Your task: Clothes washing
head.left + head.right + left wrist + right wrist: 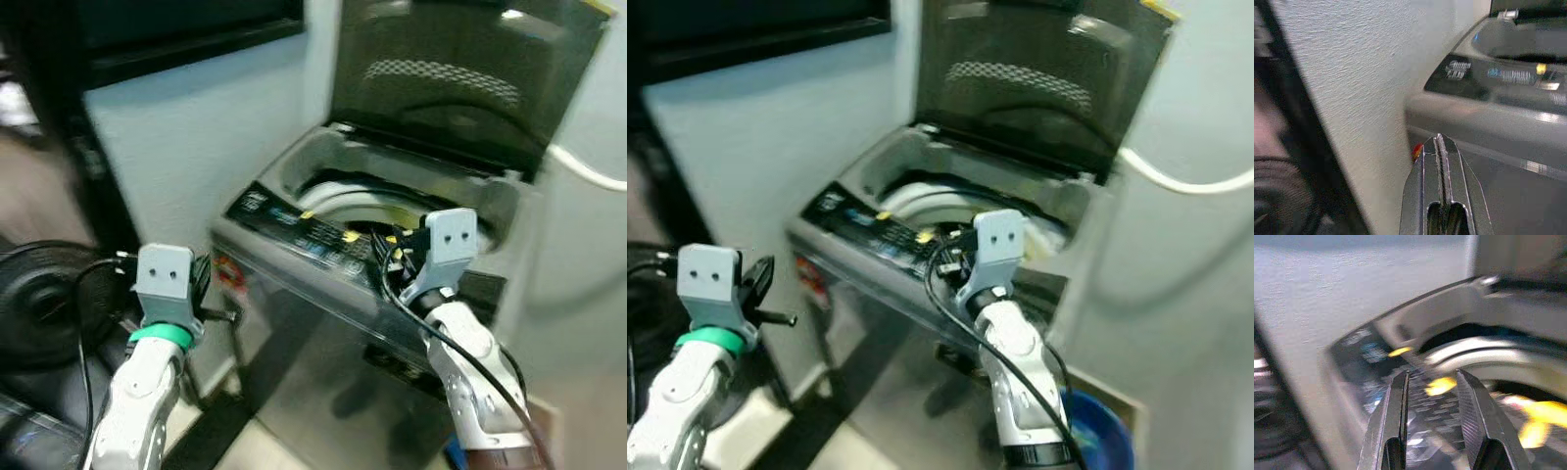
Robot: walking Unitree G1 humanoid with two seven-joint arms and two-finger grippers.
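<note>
A grey top-loading washing machine (323, 343) stands in front of me with its dark lid (451, 69) raised. Its black control panel (294, 220) runs along the front edge, and the drum opening (358, 201) lies behind it. My right gripper (1431, 377) hovers over the panel near the drum's front rim, open with nothing between its fingers. Blurred yellow patches (1542, 416) show at the drum; I cannot tell what they are. My left gripper (1439, 139) is shut and empty, held beside the machine's left front corner near the wall.
A black fan (39, 304) stands low on the left. The pale wall (176, 127) runs along the machine's left side under a dark window. A white hose (1185, 181) crosses the right wall, and a blue bucket (1102, 431) sits by the machine's right foot.
</note>
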